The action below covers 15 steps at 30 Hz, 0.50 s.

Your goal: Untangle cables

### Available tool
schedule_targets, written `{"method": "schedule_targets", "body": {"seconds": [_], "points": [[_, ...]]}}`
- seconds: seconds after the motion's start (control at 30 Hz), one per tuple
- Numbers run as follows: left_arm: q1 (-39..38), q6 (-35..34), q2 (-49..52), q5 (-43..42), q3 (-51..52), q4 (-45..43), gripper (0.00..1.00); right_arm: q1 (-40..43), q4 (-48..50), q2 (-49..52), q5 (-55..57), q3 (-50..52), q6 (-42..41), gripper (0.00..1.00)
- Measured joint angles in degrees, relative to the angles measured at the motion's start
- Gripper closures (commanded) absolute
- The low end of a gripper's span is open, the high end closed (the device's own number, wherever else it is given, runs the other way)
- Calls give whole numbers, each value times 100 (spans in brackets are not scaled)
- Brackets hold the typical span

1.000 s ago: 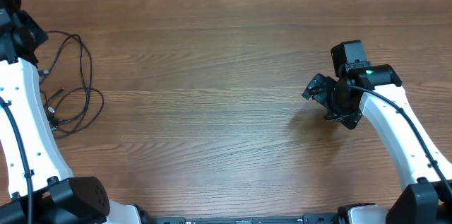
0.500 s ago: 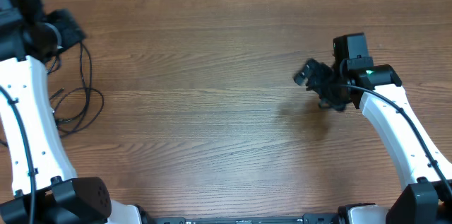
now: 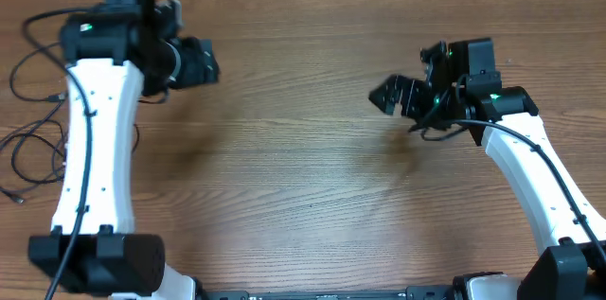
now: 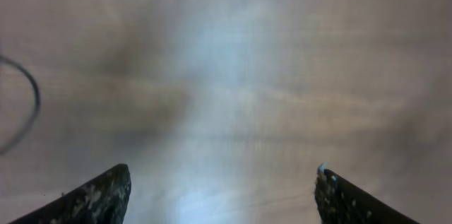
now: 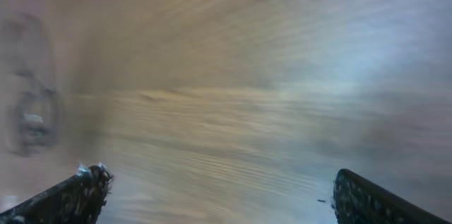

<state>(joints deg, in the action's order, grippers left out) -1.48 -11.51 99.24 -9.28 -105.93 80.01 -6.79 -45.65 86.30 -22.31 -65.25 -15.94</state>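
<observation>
The cables (image 3: pixel 33 153) lie in a loose heap at the far left edge of the wooden surface (image 3: pixel 303 177), well apart from both grippers. Our left gripper (image 3: pixel 206 61) hangs over bare wood to the right of the heap. Its fingers (image 4: pixel 99 196) are spread wide with nothing between them, and its wrist view catches only one arc of cord at the left edge. Our right gripper (image 3: pixel 386 95) is over the right half, also spread wide and empty.

We judge the step in hand to be drawing the left gripper back, away from the cords. To grasp a cord well after that, we should bring the left gripper over the heap and choose one strand near a plug end, clear of crossings. We then go right down to the wood, pinch that strand alone and draw it toward the middle.
</observation>
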Motion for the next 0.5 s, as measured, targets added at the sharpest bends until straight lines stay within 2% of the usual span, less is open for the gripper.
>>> {"method": "schedule_targets", "body": {"seconds": [0.2,0.5], "points": [[-227,4,343,319,2,907,14,0,-1154,0,1040,0,273,0],[-264,-9,365,542,2,1663,16,0,-2114,-66,1368,11,376,1]]}}
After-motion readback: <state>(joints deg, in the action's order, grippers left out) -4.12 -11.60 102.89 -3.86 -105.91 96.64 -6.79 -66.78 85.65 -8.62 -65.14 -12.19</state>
